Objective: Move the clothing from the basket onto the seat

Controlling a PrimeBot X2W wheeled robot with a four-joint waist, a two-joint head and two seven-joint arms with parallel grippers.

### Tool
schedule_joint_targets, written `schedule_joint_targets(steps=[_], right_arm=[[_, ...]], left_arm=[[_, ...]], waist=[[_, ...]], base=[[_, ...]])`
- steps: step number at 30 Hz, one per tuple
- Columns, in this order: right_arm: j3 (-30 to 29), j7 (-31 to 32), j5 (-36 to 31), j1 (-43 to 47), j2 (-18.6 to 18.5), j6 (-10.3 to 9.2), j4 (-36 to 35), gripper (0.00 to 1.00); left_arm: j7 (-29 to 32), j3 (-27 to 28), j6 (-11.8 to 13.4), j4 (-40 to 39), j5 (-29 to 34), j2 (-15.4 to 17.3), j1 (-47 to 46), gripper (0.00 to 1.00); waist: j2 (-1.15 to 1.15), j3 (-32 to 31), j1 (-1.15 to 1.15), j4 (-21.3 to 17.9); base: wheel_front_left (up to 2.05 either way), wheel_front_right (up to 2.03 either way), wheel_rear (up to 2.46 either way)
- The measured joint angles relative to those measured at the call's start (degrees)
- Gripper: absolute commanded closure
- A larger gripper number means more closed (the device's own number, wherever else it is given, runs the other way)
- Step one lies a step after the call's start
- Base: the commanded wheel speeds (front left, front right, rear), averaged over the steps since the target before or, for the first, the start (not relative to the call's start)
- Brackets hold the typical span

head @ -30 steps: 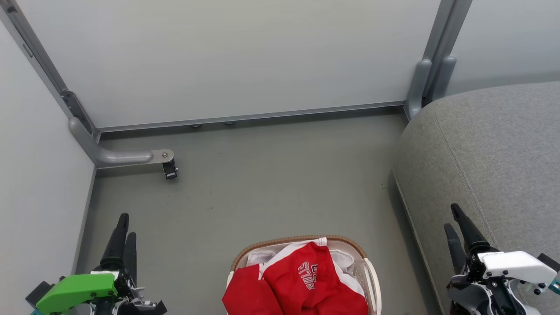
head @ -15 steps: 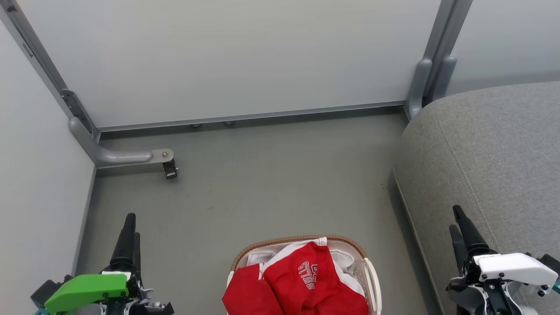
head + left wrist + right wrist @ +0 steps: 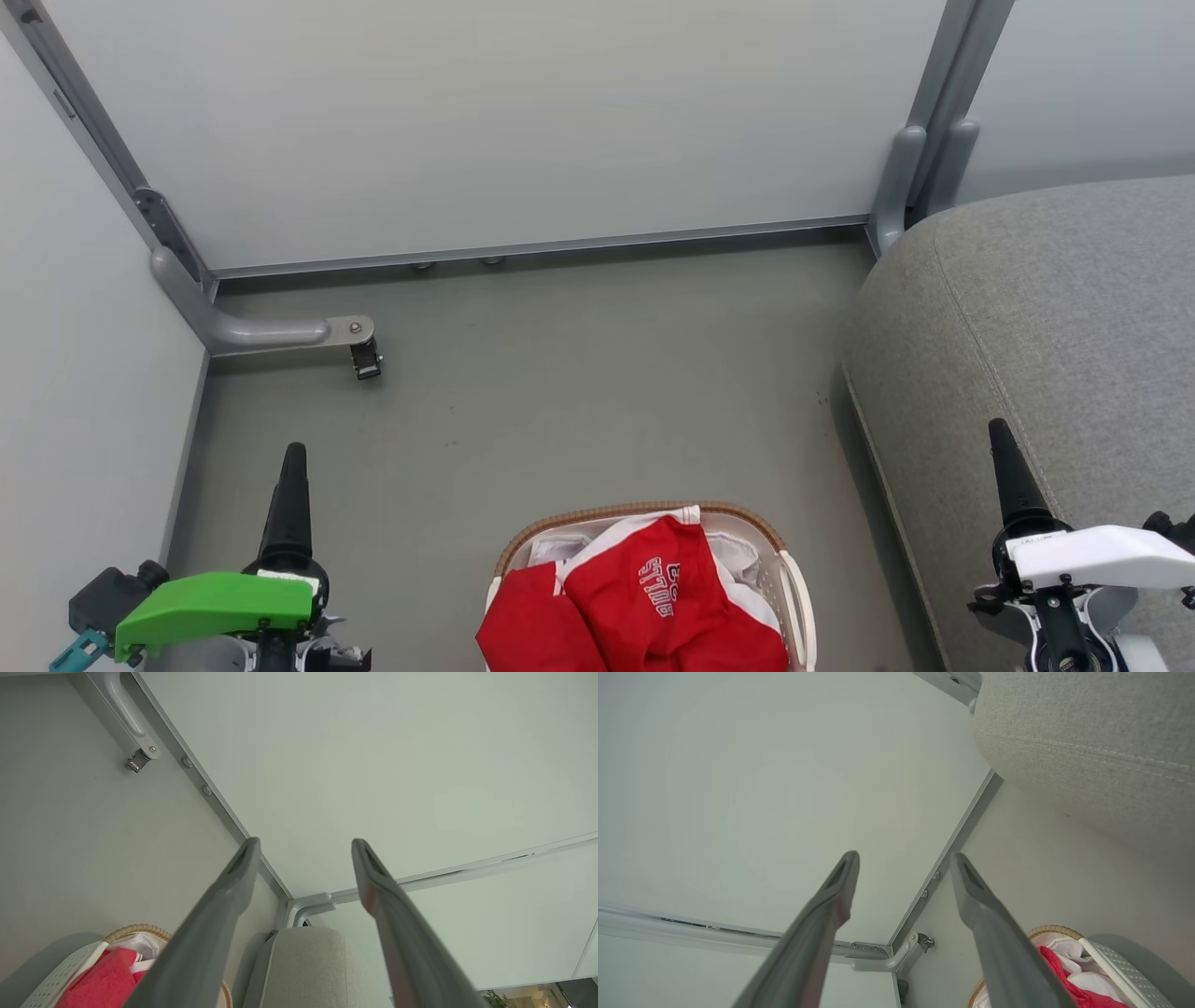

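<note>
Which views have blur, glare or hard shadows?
Head view: sharp, flat even light, no glare, soft shadow on floor beside seat. Left wrist view: fingers blur near the lens, background sharp. Right wrist view: same for fingers; basket crisp.

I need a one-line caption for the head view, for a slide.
A basket of red clothing on the floor, flanked by the empty left gripper and right gripper, beside the grey seat.
</note>
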Motion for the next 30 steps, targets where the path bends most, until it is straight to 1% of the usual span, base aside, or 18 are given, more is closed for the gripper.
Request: schedule_joint_targets(steps=[2, 4, 10, 12, 16, 23, 30], right_arm=[[0.1, -0.1, -0.5, 0.0, 0.0, -0.01, -0.1, 0.0], [0.4, -0.4, -2.8, 0.0, 0.0, 0.0, -0.8, 0.0], [1.7, -1.6, -10.4, 0.4, -0.1, 0.0, -2.5, 0.0], [1.9, -2.0, -11.8, 0.6, -0.1, 0.0, -2.7, 0.0], [2.2, -2.8, -15.3, 1.1, -0.1, 0.0, -2.8, 0.0], [2.5, -3.9, -21.1, 1.1, -0.2, 0.0, -2.7, 0.0], [2.8, -5.1, -26.8, 1.1, -0.2, 0.0, -2.3, 0.0]], left_arm=[[-0.1, 0.0, 0.0, -0.1, 0.4, 0.0, 0.0, 0.0], [-0.5, -0.1, 0.2, -0.4, 2.4, 0.0, 0.1, 0.0], [-1.7, -0.8, 1.2, -1.5, 10.3, 0.0, 0.5, 0.0], [-2.0, -1.2, 1.3, -1.8, 13.6, 0.0, 0.6, 0.0], [-2.8, -2.1, 1.9, -2.1, 18.2, 0.0, 1.0, 0.0], [-3.9, -3.1, 2.5, -2.3, 24.6, 0.0, 1.1, 0.0], [-5.0, -3.5, 2.8, -2.0, 29.2, 0.0, 1.4, 0.0]], waist=[[0.0, 0.0, 0.0, 0.0], [0.0, 0.0, 0.0, 0.0], [0.0, 0.2, 0.0, 0.1], [0.0, 0.2, 0.0, 0.2], [0.0, 0.3, 0.0, 0.2], [0.0, 0.4, 0.0, 0.4], [0.0, 0.4, 0.0, 0.7]], base=[[0.0, 0.0, 0.0], [0.0, 0.0, 0.0], [0.0, 0.0, 0.0], [0.0, 0.0, 0.0], [0.0, 0.0, 0.0], [0.0, 0.0, 0.0], [0.0, 0.0, 0.0]])
